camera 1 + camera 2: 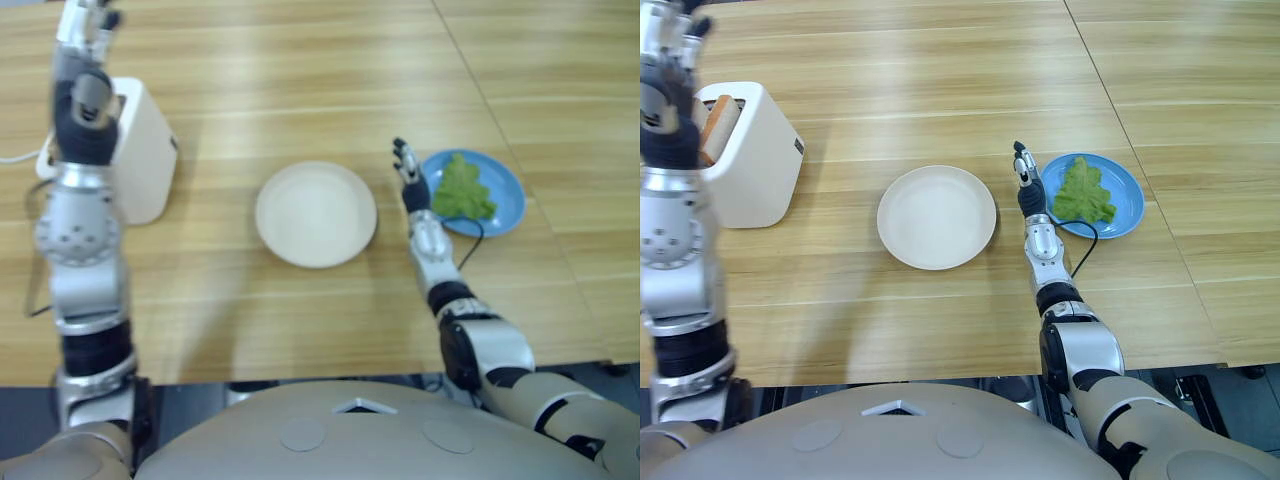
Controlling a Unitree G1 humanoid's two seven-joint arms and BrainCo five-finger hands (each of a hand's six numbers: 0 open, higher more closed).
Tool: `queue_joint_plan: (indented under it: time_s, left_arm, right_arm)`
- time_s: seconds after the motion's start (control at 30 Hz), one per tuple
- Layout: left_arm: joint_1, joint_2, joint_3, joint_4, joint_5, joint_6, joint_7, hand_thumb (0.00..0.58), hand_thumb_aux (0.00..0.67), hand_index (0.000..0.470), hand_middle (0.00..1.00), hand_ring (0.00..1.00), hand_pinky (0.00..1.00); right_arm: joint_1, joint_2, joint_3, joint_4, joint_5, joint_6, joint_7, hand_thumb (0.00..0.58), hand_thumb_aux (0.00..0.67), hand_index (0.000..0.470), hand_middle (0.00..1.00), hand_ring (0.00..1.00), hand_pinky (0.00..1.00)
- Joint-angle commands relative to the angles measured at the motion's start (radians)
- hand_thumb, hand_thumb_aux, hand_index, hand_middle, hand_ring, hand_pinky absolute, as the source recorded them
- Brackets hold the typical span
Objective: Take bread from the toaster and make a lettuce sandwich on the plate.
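A white toaster (750, 165) stands at the far left of the wooden table, with a brown slice of bread (718, 125) sticking up from its slot. My left hand (670, 40) is raised over the toaster's far left side, open and holding nothing, partly cut off by the top edge. An empty cream plate (316, 214) lies in the middle. To its right a green lettuce leaf (462, 188) rests on a blue plate (510, 205). My right hand (408, 175) stands open between the two plates, just left of the blue plate's rim, fingers pointing away.
A thin black cable (1085, 245) loops beside my right forearm near the blue plate. A pale cord (15, 158) runs off left behind the toaster. The table's front edge (300, 378) lies well below the plates.
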Motion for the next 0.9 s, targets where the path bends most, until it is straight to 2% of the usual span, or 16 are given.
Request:
queue_joint_plan:
  time_s: [0.03, 0.17, 0.3, 0.53, 0.9]
  left_arm:
    - [0.097, 0.14, 0.084, 0.143, 0.349, 0.132, 0.094, 0.0, 0.0, 0.0, 0.0, 0.0, 0.0]
    - [0.154, 0.238, 0.044, 0.294, 0.558, 0.264, 0.115, 0.0, 0.0, 0.0, 0.0, 0.0, 0.0]
    - [0.165, 0.281, 0.027, 0.429, 0.644, 0.35, 0.149, 0.0, 0.0, 0.0, 0.0, 0.0, 0.0]
    - [0.138, 0.3, -0.017, 0.509, 0.675, 0.408, 0.161, 0.0, 0.0, 0.0, 0.0, 0.0, 0.0]
    - [0.072, 0.24, -0.085, 0.503, 0.612, 0.406, 0.177, 0.0, 0.0, 0.0, 0.0, 0.0, 0.0]
  right_arm:
    - [0.028, -0.005, -0.005, 0.002, 0.016, 0.01, 0.022, 0.0, 0.0, 0.0, 0.0, 0.0, 0.0]
    - [0.04, -0.017, -0.012, -0.002, 0.024, 0.01, 0.03, 0.0, 0.0, 0.0, 0.0, 0.0, 0.0]
    - [0.042, -0.018, -0.012, -0.005, 0.026, 0.012, 0.034, 0.0, 0.0, 0.0, 0.0, 0.0, 0.0]
    - [0.044, -0.014, -0.01, -0.007, 0.026, 0.013, 0.04, 0.0, 0.0, 0.0, 0.0, 0.0, 0.0]
    - [0.052, -0.021, -0.011, 0.008, 0.024, 0.027, 0.043, 0.0, 0.0, 0.0, 0.0, 0.0, 0.0]
